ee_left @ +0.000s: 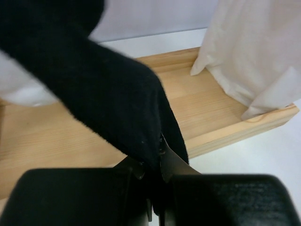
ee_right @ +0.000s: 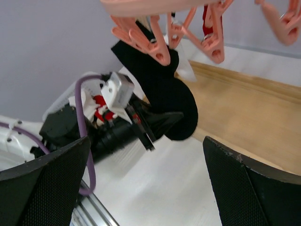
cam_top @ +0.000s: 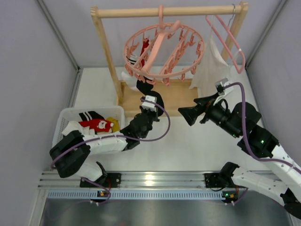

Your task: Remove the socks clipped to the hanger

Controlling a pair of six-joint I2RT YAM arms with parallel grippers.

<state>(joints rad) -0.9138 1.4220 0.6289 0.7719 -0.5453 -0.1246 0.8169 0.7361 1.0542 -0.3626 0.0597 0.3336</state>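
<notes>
The round pink hanger (cam_top: pixel 164 49) hangs from the wooden rack's top bar. A black sock (cam_top: pixel 146 88) dangles from clips on its near-left rim. My left gripper (cam_top: pixel 151 104) is shut on that sock's lower end; the left wrist view shows the jaws pinching the black sock (ee_left: pixel 108 84) at my left gripper (ee_left: pixel 157 151). A red sock (cam_top: pixel 145 46) and a striped one (cam_top: pixel 133 59) also hang on the ring. My right gripper (cam_top: pixel 186 115) is open and empty, to the right of the black sock (ee_right: pixel 164 80), with both fingers (ee_right: pixel 42 183) wide apart.
A white basket (cam_top: pixel 66 117) at left holds a striped sock (cam_top: pixel 91 115), a red one (cam_top: pixel 96 125) and something yellow. A large white garment (cam_top: pixel 209 66) hangs on a plain pink coat hanger (cam_top: pixel 230 37). The rack's wooden base (cam_top: pixel 176 96) lies under the ring.
</notes>
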